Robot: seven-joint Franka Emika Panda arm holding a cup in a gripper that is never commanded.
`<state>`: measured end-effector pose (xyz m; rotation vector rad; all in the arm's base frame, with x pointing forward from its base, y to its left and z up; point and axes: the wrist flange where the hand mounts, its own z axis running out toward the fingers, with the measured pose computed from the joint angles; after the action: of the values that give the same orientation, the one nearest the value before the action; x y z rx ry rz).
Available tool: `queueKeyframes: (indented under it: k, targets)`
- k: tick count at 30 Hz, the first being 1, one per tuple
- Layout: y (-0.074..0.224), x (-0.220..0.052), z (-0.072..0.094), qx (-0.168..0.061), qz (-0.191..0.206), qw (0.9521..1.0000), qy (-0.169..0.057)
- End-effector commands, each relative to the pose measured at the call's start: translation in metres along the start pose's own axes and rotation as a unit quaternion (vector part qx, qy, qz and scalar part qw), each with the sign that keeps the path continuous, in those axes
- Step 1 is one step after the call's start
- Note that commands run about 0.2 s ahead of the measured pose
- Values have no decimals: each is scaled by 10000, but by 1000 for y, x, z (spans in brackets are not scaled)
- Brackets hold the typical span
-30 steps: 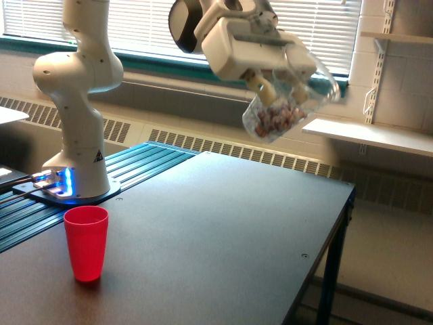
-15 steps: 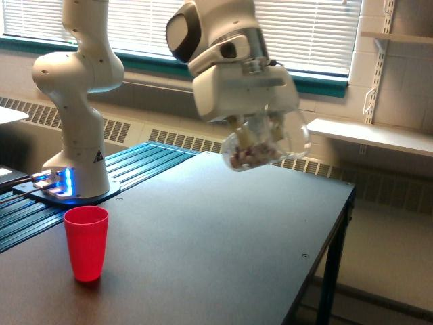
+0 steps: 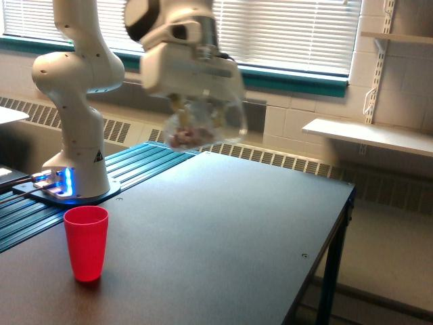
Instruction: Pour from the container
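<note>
The container [image 3: 203, 125] is a clear plastic cup, blurred, held tilted in the air above the counter's far left part, with pinkish-brown bits gathered in its lower left end.
</note>
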<state>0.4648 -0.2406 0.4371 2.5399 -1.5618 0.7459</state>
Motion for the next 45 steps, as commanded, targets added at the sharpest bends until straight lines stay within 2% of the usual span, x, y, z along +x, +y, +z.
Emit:
queueKeyframes:
  k: [1, 4, 9, 14, 24, 31, 34, 38, 45]
  targets:
    - [48, -4, -20, -194, 750, 9970, -47]
    - [67, -5, -33, -265, 986, 9948, -62]
    - [93, -11, -41, -443, 1442, 9883, -237]
    - [112, -25, -41, -740, 1707, 9815, -459]
    - [154, -48, -29, -1055, 2629, 9546, -918]
    - [159, -71, -25, -1336, 2802, 9441, -1110]
    - [162, -79, -24, -1391, 2978, 9366, -1212]
    - [171, -87, -23, -1460, 3294, 9229, -1360]
    - [191, -99, -18, -1597, 3867, 8946, -1570]
